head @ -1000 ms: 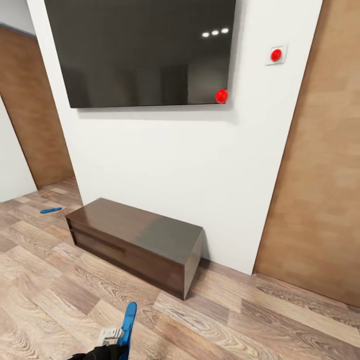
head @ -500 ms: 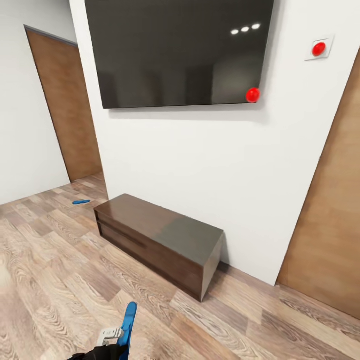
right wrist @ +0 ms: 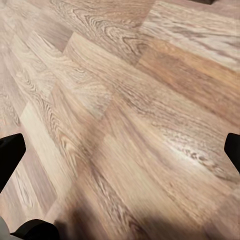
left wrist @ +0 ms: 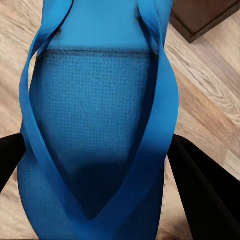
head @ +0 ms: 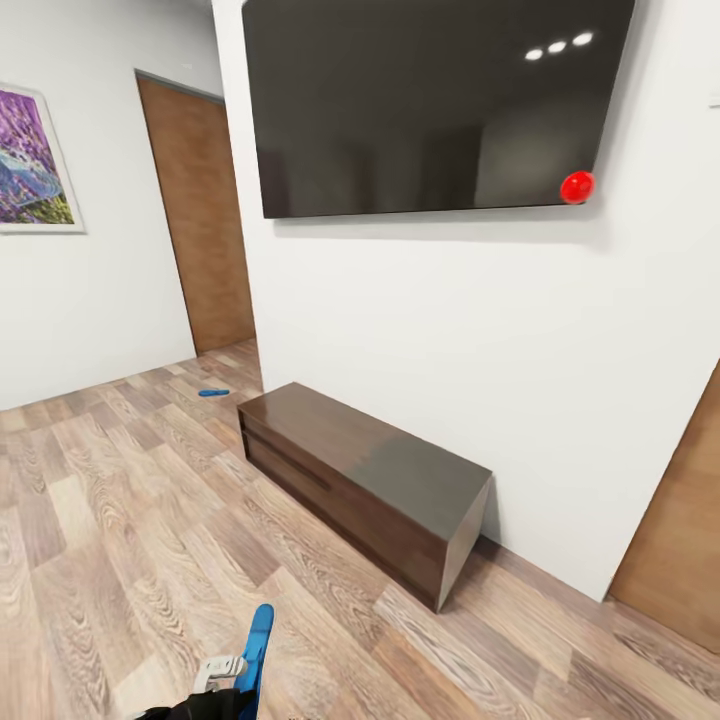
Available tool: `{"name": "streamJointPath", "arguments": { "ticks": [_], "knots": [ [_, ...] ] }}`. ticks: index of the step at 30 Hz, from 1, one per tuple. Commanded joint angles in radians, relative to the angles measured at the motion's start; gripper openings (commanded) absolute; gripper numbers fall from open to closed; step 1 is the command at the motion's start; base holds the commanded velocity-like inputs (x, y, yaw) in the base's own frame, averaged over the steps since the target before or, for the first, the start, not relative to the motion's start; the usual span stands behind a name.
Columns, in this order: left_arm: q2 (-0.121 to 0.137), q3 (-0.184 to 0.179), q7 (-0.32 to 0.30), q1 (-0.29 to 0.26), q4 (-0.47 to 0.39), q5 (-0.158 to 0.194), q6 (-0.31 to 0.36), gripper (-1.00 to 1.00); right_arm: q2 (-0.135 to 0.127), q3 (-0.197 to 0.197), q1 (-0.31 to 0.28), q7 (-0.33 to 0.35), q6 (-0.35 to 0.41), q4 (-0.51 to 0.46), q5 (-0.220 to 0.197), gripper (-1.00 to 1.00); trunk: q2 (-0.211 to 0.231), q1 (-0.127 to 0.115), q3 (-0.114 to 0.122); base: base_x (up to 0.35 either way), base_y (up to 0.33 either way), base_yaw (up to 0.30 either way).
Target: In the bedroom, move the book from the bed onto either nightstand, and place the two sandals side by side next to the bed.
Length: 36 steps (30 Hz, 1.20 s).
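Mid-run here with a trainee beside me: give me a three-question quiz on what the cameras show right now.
1. True or false: the left gripper is shut on a blue sandal.
2. Where is the second sandal? A) on the dark cabinet B) on the wood floor near the brown door C) in the right gripper
3. Fill in: the purple painting hangs on the ___ wall in the head view.

Key: 1 true; 2 B; 3 left
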Motion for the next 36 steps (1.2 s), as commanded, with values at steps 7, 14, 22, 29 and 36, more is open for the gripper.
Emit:
{"name": "streamJointPath", "arguments": {
  "ticks": [7,14,22,29,36],
  "knots": [
    [0.000,0.000,-0.004,-0.001,0.001,0.004,-0.003,-1.00,0.000,-0.001,0.000,0.002,0.009,0.000,-0.008,1.00,0.000,0.000,-0.001,0.000,0.000,0.294],
    [0.000,0.000,-0.004,-0.001,0.001,0.004,-0.003,-1.00,0.000,-0.001,0.000,0.002,0.009,0.000,-0.009,1.00,0.000,0.000,-0.001,0.000,0.000,0.294],
    [0.000,0.000,-0.004,-0.001,0.002,0.004,-0.003,-1.00,0.000,-0.001,0.000,0.002,0.009,0.000,-0.009,1.00,0.000,0.000,-0.001,0.000,0.000,0.294],
    [0.000,0.000,-0.004,-0.001,0.002,0.004,-0.003,-1.00,0.000,-0.001,0.000,0.003,0.009,0.000,-0.009,1.00,0.000,0.000,-0.001,0.000,0.000,0.294],
    [0.000,0.000,-0.004,-0.001,0.001,0.004,-0.003,-1.00,0.000,-0.001,0.000,0.003,0.009,0.000,-0.009,1.00,0.000,0.000,-0.001,0.000,0.000,0.294]
  ]
}}
